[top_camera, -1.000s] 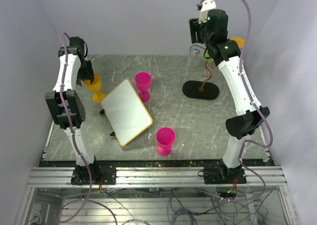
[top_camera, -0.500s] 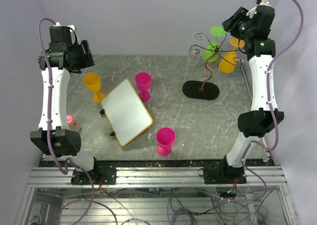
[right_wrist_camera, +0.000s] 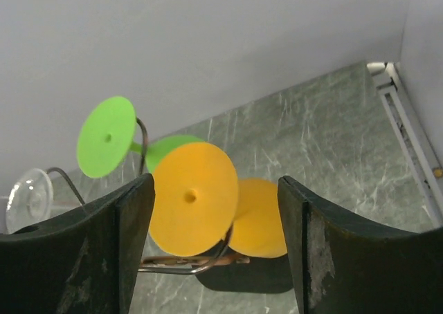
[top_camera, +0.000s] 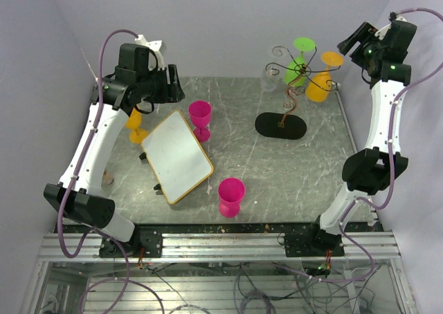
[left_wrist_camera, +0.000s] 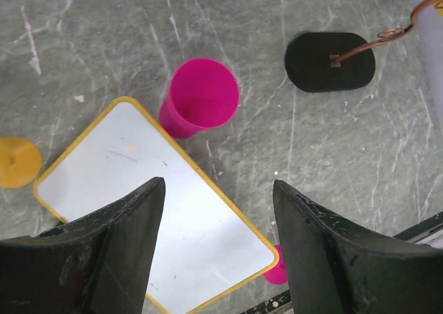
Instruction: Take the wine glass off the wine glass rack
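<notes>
the rack (top_camera: 289, 110) stands on the desk (top_camera: 277, 169) at the upper right of the top view. an orange glass (right_wrist_camera: 190, 203), a green glass (right_wrist_camera: 107, 137) and a clear glass (right_wrist_camera: 28, 200) hang from its arms. the right end effector (right_wrist_camera: 214, 182) is apart and empty, facing the orange glass's foot without touching it. the left end effector (left_wrist_camera: 217, 189) is apart and empty above a whiteboard (left_wrist_camera: 159, 210) and a pink glass (left_wrist_camera: 201, 96).

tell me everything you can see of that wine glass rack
The wine glass rack is a thin wire tree: flat black oval base, wavy coppery stem, curled arms on top. It stands upright at the far right of the table. A green glass and an orange glass hang upside down from its arms; a clear one seems to too. The open right gripper faces it without touching.
</notes>
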Robot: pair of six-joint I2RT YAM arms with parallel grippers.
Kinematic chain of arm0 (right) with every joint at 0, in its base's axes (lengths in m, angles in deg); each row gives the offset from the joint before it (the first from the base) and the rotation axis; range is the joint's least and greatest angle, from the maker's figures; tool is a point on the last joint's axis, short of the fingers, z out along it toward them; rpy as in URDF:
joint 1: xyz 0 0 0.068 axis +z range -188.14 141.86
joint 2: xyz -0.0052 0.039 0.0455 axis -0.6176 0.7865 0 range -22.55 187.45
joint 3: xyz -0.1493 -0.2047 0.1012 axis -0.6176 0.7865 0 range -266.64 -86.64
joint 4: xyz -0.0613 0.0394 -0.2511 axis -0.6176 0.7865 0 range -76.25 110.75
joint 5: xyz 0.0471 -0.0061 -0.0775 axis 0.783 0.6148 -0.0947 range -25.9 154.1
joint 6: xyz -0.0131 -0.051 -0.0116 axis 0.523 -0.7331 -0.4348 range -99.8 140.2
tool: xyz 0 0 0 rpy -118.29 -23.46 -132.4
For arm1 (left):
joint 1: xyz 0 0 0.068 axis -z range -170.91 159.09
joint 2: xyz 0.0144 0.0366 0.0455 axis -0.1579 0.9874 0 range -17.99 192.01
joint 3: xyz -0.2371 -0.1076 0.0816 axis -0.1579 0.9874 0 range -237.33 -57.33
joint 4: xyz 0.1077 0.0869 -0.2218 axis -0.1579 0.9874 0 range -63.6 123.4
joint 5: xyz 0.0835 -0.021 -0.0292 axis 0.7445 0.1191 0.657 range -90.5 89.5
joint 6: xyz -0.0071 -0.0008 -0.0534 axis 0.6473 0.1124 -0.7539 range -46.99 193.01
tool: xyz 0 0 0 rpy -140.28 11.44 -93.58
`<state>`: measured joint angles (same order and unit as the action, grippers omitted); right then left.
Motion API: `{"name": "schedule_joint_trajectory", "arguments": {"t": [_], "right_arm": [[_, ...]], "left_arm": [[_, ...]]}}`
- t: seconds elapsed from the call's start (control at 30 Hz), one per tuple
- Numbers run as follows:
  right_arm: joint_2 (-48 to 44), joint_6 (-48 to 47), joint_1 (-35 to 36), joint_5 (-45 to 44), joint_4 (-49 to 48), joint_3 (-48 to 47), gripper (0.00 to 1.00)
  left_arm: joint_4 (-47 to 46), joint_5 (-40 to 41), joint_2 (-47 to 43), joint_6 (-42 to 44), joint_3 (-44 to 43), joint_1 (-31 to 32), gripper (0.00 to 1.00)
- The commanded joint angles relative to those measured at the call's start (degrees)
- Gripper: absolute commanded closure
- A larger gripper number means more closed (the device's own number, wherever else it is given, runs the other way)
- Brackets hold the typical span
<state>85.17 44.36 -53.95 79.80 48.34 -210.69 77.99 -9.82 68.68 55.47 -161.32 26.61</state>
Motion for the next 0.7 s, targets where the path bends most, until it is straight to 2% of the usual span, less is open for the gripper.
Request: {"name": "schedule_joint_trajectory", "arguments": {"t": [0.0, 0.2, 0.4, 0.67], "right_arm": [[-1.29, -0.95, -2.29, 6.33, -1.34, 3.27, 0.31], [0.49, 1.31, -3.32, 10.53, -3.67, 4.53, 0.43], [2.03, 3.16, -3.35, 13.65, -5.48, 3.98, 0.49], [2.92, 4.57, -3.35, 14.01, -5.5, 3.53, 0.62]], "left_arm": [[-2.61, -0.73, -1.54, -1.44, -1.28, 1.86, 0.26], [-2.08, -0.09, -1.43, -1.45, -2.1, 2.47, 0.26], [-2.19, 0.12, -1.54, -1.53, -2.14, 2.86, 0.26], [-1.78, 0.46, -1.63, -1.31, -2.27, 3.31, 0.26]]}}
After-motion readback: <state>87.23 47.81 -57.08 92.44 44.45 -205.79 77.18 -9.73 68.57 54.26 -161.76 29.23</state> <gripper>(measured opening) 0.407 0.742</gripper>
